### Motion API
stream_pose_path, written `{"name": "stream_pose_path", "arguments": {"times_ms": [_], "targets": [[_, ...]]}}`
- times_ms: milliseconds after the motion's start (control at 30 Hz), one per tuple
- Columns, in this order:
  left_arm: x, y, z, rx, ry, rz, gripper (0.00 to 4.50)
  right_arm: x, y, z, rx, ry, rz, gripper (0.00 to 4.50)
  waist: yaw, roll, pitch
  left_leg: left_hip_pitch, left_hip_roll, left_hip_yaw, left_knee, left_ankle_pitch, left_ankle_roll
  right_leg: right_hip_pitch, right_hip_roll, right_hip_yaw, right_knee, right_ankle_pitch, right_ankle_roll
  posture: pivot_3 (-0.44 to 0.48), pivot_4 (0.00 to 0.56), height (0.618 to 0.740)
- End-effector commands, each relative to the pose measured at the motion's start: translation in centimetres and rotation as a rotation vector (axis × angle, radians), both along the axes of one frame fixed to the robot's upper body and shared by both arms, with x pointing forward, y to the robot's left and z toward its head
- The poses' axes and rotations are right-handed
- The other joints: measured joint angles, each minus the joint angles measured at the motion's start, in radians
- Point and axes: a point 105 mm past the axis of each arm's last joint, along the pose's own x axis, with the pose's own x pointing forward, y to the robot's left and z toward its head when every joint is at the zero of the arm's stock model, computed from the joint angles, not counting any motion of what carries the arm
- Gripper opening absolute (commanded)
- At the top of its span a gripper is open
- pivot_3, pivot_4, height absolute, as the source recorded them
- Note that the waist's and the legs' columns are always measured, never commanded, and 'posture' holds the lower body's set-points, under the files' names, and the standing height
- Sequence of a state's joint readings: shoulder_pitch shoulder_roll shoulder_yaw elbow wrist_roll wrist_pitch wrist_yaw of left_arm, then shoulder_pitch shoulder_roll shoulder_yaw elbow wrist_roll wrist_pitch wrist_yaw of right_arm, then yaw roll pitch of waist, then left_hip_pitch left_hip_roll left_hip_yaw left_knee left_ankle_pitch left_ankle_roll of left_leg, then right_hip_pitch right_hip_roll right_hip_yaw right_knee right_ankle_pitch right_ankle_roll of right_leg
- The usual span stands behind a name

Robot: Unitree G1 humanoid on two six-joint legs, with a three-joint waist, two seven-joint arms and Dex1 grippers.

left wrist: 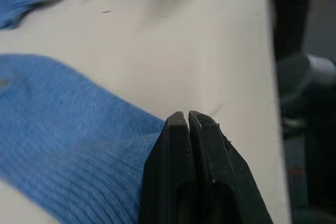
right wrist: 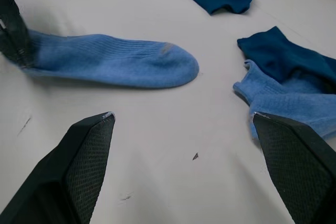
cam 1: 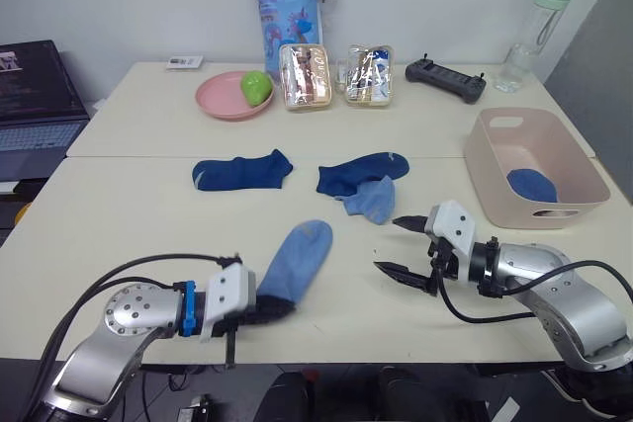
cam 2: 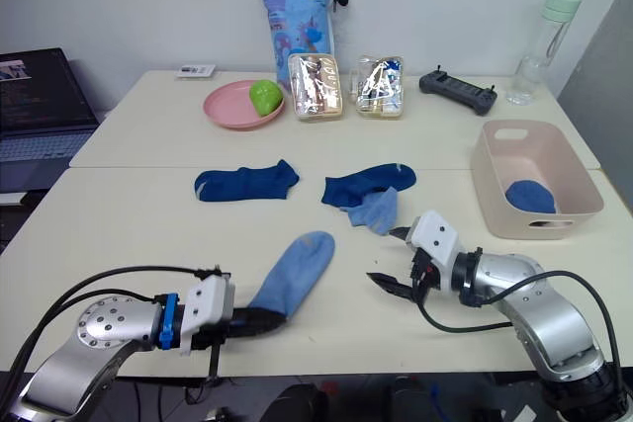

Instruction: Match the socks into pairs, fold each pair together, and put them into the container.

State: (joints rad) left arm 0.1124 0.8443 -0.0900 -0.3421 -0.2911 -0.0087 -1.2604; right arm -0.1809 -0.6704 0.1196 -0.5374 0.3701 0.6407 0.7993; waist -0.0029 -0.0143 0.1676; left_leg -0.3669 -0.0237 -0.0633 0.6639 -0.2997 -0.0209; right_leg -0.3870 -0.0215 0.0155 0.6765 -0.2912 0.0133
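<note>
Near the table's front edge, left end effector (cam 1: pixel 280 310) grips light-blue sock (cam 1: pixel 297 259); right end effector (cam 1: pixel 396 244) gapes; no legible writing.

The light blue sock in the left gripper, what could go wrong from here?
1. The left gripper pinches the light blue sock only at its cuff end near the table edge; a tug could slip it free or drag it off.
2. Its likely match, the other light sock, lies partly over a navy sock, so the open right gripper may grab both.
3. The container already holds a sock bundle; pairs could mix.
</note>
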Motion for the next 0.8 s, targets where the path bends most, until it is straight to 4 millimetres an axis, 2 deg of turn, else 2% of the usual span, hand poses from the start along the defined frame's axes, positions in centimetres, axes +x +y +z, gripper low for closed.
{"name": "stream_pose_path", "arguments": {"times_ms": [33,233,400,533,667,767,800], "targets": [[-0.7,-0.1,-0.8,0.073,-0.113,-0.211,0.04,-0.1,-0.2,-0.2,-0.024,0.014,0.036,4.5,0.001,0.0,0.0,0.0,0.0,0.0,0.0,0.0,0.0,0.0,0.0,0.0,0.0,0.0,0.0,0.0,0.15,0.74],[1.6,0.3,-0.6,0.051,-0.128,-0.123,0.04,0.7,0.9,-1.0,-0.029,0.057,0.034,4.5,-0.004,0.0,0.0,0.0,0.0,0.0,0.0,0.0,0.0,0.0,0.0,0.0,0.0,0.0,0.0,0.0,0.15,0.74],[1.6,0.3,-0.3,0.041,-0.121,-0.109,0.04,3.0,4.4,-1.4,0.095,0.173,0.015,4.5,-0.025,0.0,0.001,0.0,0.0,0.0,0.0,0.0,0.0,-0.001,0.001,0.0,0.002,0.0,0.0,0.0,0.15,0.74],[1.9,0.0,0.0,0.039,-0.147,-0.084,0.04,5.7,6.3,-2.1,0.064,0.227,-0.024,4.5,-0.027,0.0,0.001,0.001,0.0,0.0,0.0,0.0,0.0,-0.001,0.001,-0.001,0.003,0.0,0.0,0.0,0.15,0.74],[1.9,-0.1,0.2,0.034,-0.149,-0.07,0.04,6.6,7.0,-2.7,-0.004,0.21,-0.001,4.5,-0.023,0.0,0.001,0.0,0.0,-0.001,0.0,0.0,0.0,-0.001,0.0,-0.001,0.002,0.0,0.0,0.0,0.15,0.74],[1.9,0.1,0.0,0.039,-0.151,-0.052,0.0,6.8,7.6,-2.9,-0.029,0.195,0.035,3.93,-0.026,0.0,0.001,0.0,0.0,0.0,-0.001,0.0,0.0,-0.002,0.0,-0.001,0.001,0.0,0.0,0.0,0.15,0.74],[1.9,0.1,0.0,0.04,-0.151,-0.049,0.0,6.8,7.8,-3.0,-0.027,0.198,0.044,3.59,-0.027,0.0,0.001,0.0,0.0,0.0,-0.001,0.0,0.0,-0.002,0.0,0.0,0.001,0.0,0.0,0.0,0.15,0.74]]}}
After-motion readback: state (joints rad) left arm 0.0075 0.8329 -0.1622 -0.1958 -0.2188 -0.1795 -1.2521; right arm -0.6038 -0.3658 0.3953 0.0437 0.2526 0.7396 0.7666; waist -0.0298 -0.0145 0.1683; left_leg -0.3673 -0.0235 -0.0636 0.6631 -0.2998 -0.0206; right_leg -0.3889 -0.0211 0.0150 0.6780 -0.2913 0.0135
